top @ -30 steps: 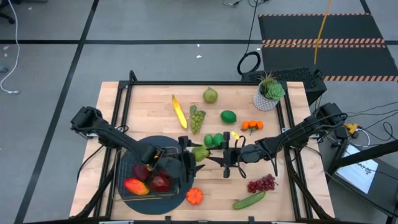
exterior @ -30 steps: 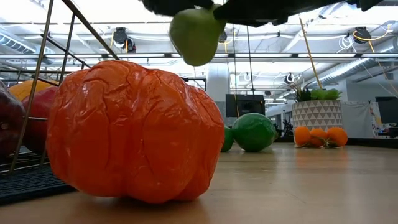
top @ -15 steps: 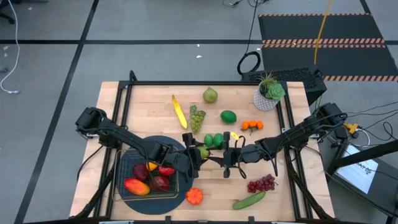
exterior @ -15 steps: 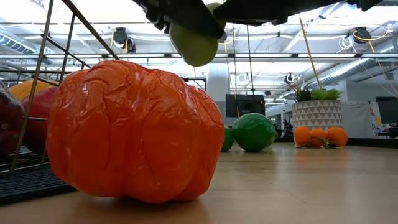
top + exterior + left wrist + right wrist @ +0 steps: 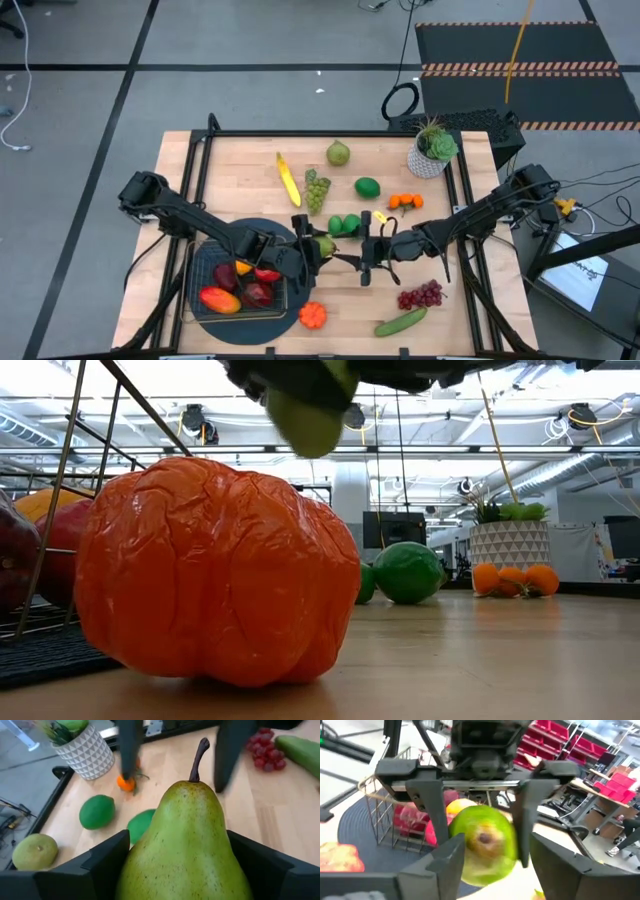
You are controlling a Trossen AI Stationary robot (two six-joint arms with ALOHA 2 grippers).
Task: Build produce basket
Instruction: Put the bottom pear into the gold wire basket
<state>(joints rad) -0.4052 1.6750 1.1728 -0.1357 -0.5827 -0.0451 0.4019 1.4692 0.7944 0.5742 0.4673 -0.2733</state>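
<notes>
Green pear (image 5: 187, 845) sits clamped between the left gripper (image 5: 312, 247) fingers (image 5: 100, 865), stem pointing away toward the right gripper (image 5: 366, 258); right gripper jaws stand apart on either side of the pear's stem, not pressing it; pear hangs above the table (image 5: 240, 170), just beside the basket (image 5: 205, 272), which holds red and yellow produce (image 5: 245, 290).

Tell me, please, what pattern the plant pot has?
White with dark triangles on the plant pot, clearest in the left wrist view.
</notes>
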